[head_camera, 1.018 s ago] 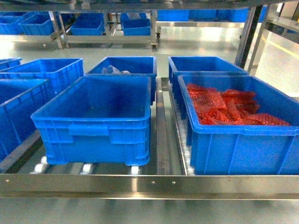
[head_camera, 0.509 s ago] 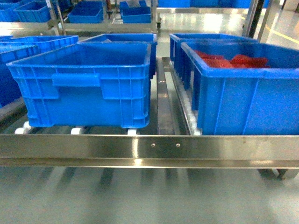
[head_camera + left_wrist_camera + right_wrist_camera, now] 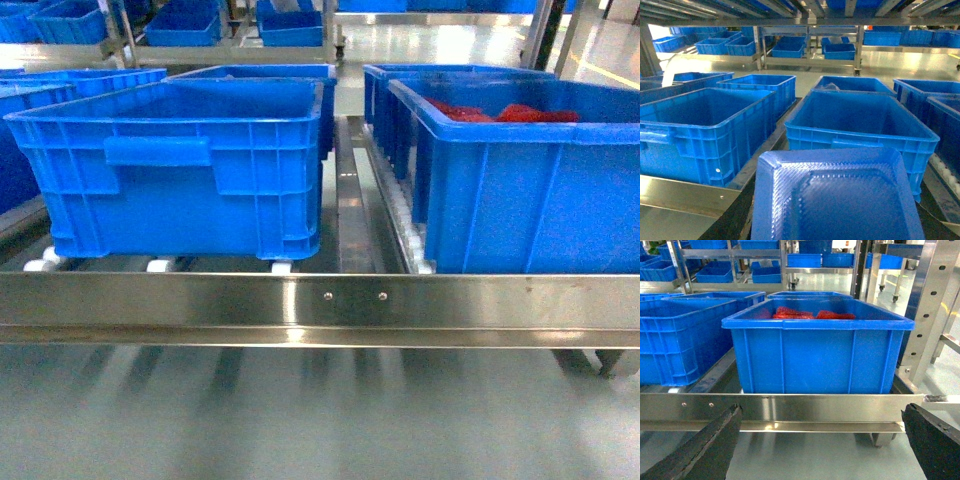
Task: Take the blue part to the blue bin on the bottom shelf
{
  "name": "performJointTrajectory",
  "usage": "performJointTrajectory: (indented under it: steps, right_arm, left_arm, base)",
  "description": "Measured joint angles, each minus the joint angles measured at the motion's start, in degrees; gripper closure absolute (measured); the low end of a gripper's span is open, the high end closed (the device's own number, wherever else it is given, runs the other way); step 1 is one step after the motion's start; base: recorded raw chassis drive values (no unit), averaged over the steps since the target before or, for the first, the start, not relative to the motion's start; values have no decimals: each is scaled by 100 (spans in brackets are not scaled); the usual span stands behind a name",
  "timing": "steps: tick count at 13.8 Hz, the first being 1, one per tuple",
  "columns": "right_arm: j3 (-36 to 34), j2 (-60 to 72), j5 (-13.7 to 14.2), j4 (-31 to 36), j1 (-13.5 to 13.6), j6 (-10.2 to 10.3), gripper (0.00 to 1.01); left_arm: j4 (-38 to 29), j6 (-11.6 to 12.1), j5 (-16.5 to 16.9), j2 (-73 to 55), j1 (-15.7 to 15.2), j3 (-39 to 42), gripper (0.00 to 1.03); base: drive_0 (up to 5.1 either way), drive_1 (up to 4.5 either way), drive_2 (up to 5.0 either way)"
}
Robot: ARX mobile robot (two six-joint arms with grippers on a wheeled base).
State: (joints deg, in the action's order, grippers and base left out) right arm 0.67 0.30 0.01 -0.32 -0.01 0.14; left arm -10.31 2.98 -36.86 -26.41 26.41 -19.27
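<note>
Left wrist view: left gripper apparently holds blue part (image 3: 835, 200) before blue bin (image 3: 860, 122); right gripper (image 3: 822, 440) gapes wide.

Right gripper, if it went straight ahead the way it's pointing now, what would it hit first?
Probably the front rail of the bottom shelf, with the crate of red bags just behind it; depth is unclear.

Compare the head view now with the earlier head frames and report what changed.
The head camera's viewpoint dropped: the blue bin and the crate of red bags are now seen from the side, not from above, and the shelf's front rail sits higher in frame. The crates themselves kept their places on the rollers.
</note>
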Motion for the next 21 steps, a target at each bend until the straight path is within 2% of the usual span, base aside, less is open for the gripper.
performJointTrajectory:
  steps: [1, 16, 21]
  right_arm:
    - [0, 0, -2, 7, 0, 0, 3]
    - [0, 0, 0, -7, 0, 2, 3]
    - [0, 0, 0, 2, 0, 0, 3]
  left_arm:
    - [-9, 2, 0, 15, 0, 0, 59]
    - [-4, 2, 20, -7, -4, 0, 59]
    - [0, 2, 20, -15, 2, 0, 59]
  base:
    - [0, 0, 0]
    - [5, 425, -415]
    - [0, 0, 0]
